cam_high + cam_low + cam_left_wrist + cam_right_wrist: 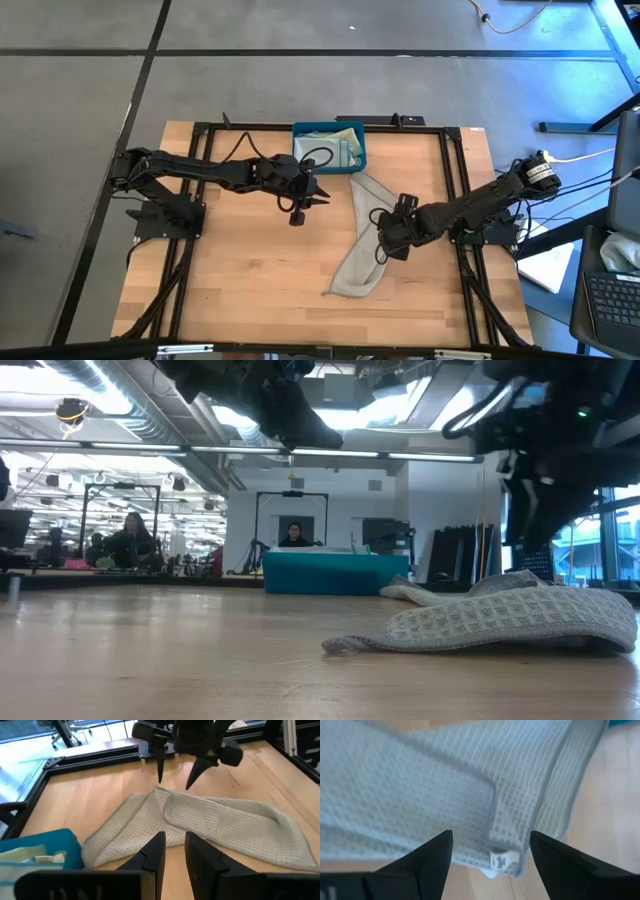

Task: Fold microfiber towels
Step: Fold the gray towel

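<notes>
One pale grey-beige microfiber towel (362, 255) lies crumpled and partly folded over on the table's right half; it also shows in the low view (500, 620) and the left wrist view (215, 825). My right gripper (490, 842) is open, fingers pointing down just above the towel's folded edge, where a small white label (498, 860) shows. From the left wrist view the right gripper (175, 782) stands over the towel's far corner. My left gripper (298, 212) hangs above bare table beside the towel, open by a narrow gap (174, 842) and empty. Other towels lie in the teal bin (330, 145).
The teal-blue plastic bin (335, 573) stands at the table's far middle with pale green and pale cloths inside. A black frame (450, 180) runs along the table's edges. Bare wood lies at the table's left and near parts. People sit in the room behind.
</notes>
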Robot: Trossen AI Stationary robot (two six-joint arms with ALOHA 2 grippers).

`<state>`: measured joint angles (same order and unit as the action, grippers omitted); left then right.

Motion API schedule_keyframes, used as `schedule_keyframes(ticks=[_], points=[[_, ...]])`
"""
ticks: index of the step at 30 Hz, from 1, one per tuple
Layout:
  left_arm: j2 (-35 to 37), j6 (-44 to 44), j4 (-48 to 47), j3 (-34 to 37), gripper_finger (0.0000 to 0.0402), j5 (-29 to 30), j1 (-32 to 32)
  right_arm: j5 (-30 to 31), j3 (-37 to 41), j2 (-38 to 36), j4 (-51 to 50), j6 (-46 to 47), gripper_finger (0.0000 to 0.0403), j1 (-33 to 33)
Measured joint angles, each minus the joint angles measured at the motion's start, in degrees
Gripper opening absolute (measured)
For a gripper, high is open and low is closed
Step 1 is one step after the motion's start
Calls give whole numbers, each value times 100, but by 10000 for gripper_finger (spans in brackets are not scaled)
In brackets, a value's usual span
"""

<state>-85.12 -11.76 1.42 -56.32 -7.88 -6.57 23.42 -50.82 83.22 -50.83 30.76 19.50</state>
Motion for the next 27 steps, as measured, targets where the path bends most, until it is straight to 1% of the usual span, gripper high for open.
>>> schedule_keyframes(ticks=[3, 6, 8, 13, 19, 22, 27], points=[[0, -84, -163, 0, 64, 0, 4, 122, 122, -2, 91, -71, 268, 162], [0, -89, -242, 1, 64, 10, -4, 640, 210, -2, 118, -143, 268, 295], [0, -89, -246, 1, 64, 101, -21, 833, 336, -2, 277, -256, 268, 296], [0, -89, -250, 1, 64, 153, -28, 852, 898, -2, 1244, -577, 268, 271], [0, -91, -250, 1, 64, 158, -28, 1200, 1307, -2, 1385, -561, 266, 173], [0, -135, -250, 1, 64, 291, -26, 1251, 1472, -2, 1687, -748, 250, 103], [0, -156, -292, 1, 64, 321, -28, 1186, 1722, -2, 2279, -1058, 204, 54]])
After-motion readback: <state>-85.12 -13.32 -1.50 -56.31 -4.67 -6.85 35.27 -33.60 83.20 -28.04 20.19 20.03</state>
